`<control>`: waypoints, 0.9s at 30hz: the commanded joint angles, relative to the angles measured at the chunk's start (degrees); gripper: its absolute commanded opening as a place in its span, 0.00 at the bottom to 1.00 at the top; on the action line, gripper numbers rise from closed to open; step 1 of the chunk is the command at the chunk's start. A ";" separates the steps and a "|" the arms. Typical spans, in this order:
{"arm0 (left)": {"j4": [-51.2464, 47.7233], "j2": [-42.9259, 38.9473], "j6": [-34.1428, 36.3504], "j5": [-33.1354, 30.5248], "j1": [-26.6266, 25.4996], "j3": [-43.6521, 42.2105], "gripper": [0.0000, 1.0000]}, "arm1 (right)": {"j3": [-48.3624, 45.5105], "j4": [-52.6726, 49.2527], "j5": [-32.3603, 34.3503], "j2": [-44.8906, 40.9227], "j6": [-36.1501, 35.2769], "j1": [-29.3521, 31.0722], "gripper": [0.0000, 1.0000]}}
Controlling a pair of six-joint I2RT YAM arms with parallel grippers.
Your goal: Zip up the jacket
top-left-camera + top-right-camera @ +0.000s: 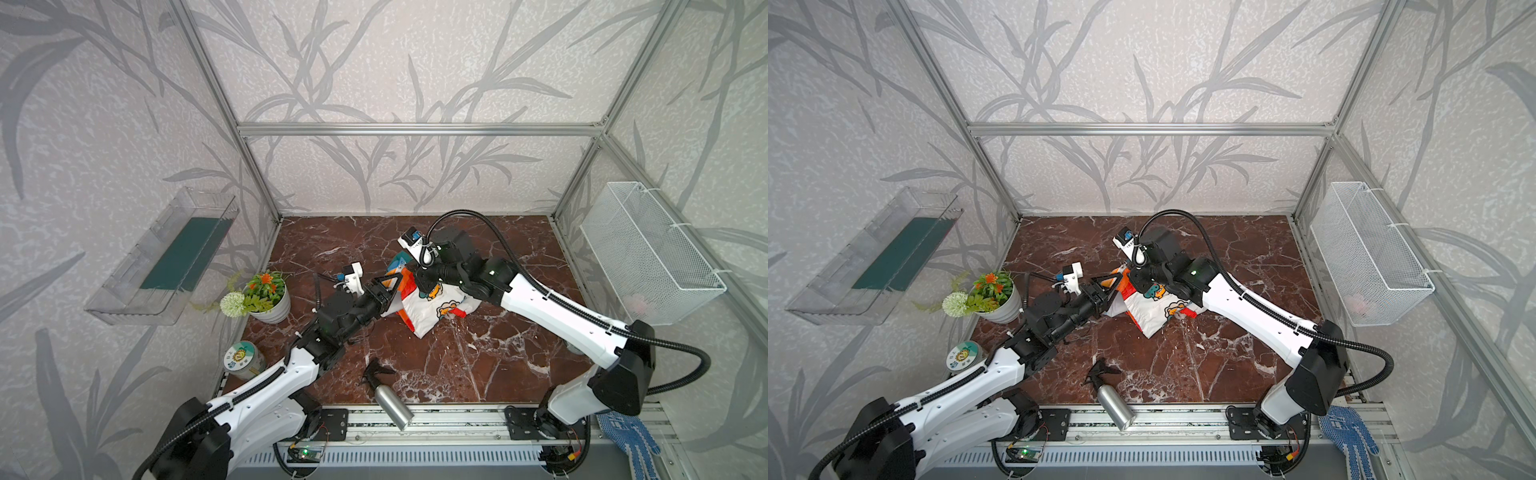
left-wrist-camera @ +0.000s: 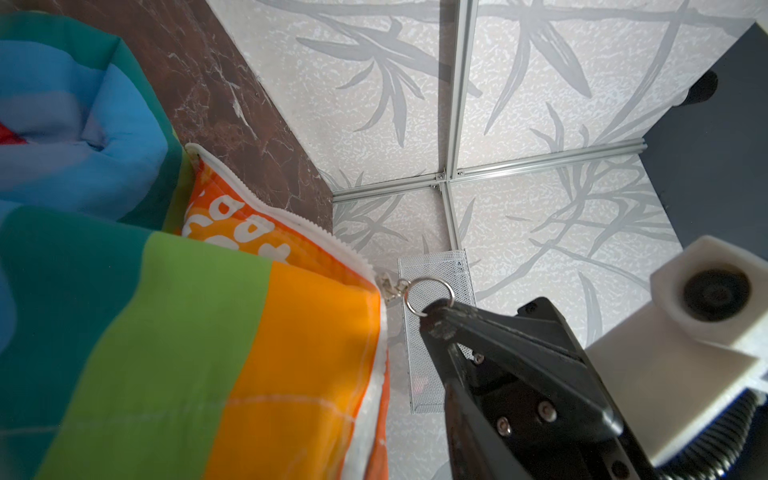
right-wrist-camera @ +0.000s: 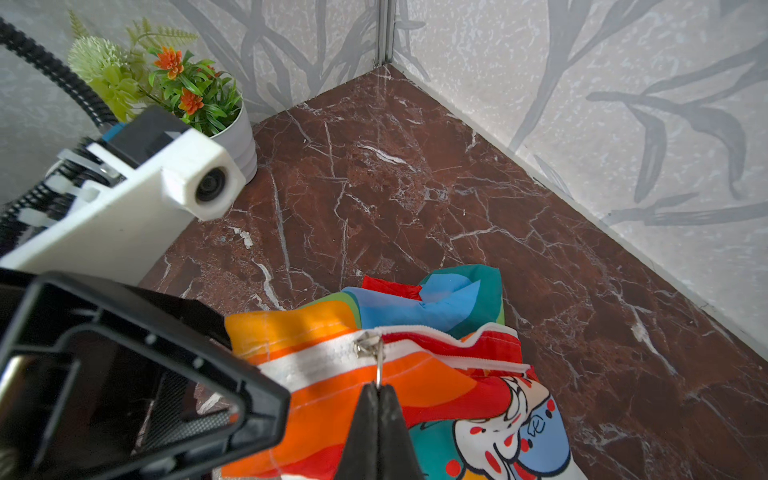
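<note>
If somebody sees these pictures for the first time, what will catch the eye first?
The brightly coloured jacket stands out most, lying crumpled near the middle of the dark red marble table. Next, the right hand is pinched shut on the small metal ring of the zipper pull. A flower pot with orange flowers stands at the table's left edge.

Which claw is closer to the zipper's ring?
Right. The right claw pinches the ring itself; the left claw is off to one side, at the jacket's orange edge, not touching the ring.
</note>
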 commanded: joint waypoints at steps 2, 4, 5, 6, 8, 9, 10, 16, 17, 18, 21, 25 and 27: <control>3.04 -0.50 0.04 -2.06 0.36 0.03 0.16 | -0.25 0.15 0.22 -1.83 0.50 0.32 0.00; -1.24 -2.41 1.52 -2.87 0.37 0.22 0.00 | -0.28 -0.04 0.73 -1.87 0.13 0.38 0.00; -3.88 -3.97 2.54 -3.45 0.30 0.41 0.00 | -0.29 -0.04 1.05 -1.87 -0.09 0.30 0.00; -5.87 -5.34 3.63 -3.84 0.32 0.41 0.00 | -0.21 -0.09 1.26 -1.79 -0.29 0.31 0.00; -13.20 -8.68 6.64 -4.93 0.41 0.84 0.00 | 0.05 -0.19 2.01 -1.40 -0.71 0.25 0.00; -16.79 -10.11 7.64 -5.48 0.46 1.17 0.00 | 0.13 -0.08 2.44 -1.20 -0.73 0.22 0.00; -20.71 -11.86 8.37 -5.66 0.76 1.35 0.00 | 0.14 0.05 2.91 -1.01 -0.66 0.14 0.00; -32.72 -18.16 9.67 -2.72 3.37 -0.46 0.00 | 0.14 1.99 3.01 0.29 0.00 -0.57 0.00; -33.34 -18.92 9.74 -2.60 3.49 -1.03 0.00 | 0.23 2.17 2.74 0.60 0.13 -0.65 0.00; -34.37 -19.72 9.96 -2.57 3.69 -1.24 0.00 | 0.31 2.36 2.54 0.93 0.18 -0.74 0.00; -38.05 -21.50 11.13 -2.42 4.37 -0.76 0.00 | 0.23 2.94 2.48 1.61 0.41 -0.98 0.00; -46.14 -24.66 13.59 -1.85 5.26 0.94 0.00 | 0.31 3.22 2.71 2.08 0.87 -2.77 0.00; -50.24 -25.55 15.25 -1.76 6.05 3.16 0.00 | 0.57 3.58 3.20 1.75 1.27 -3.79 0.00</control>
